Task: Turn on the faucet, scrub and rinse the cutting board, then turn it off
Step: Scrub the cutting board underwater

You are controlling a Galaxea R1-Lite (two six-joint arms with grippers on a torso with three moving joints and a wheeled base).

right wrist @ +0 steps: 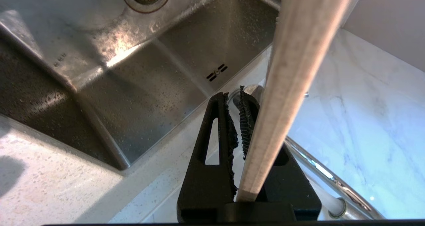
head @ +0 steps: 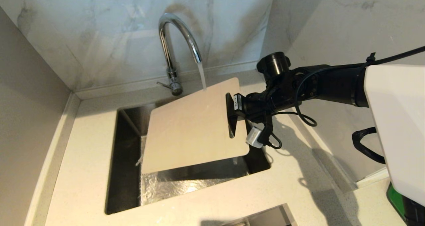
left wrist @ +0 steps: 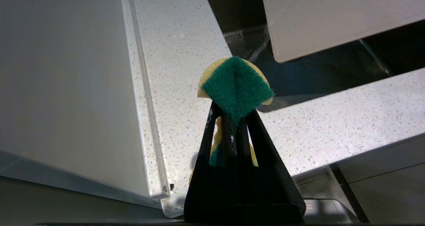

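Beige-white rectangular wooden cutting board (head: 194,126) tilted over steel sink (head: 123,172), far edge under running chrome gooseneck faucet (head: 176,40). Right gripper (head: 232,114) clamped on board at handle cutout. Left gripper (left wrist: 236,118) clenched on green-yellow sponge (left wrist: 236,86), above speckled countertop (left wrist: 186,53).

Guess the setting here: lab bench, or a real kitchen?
Most likely a home-style kitchen corner: a steel sink set in a speckled countertop, a chrome faucet running onto a cutting board, and marble-look wall panels behind.

One faucet (head: 176,50), one cutting board (head: 192,126), one sponge (left wrist: 235,86), one sink (head: 123,172).
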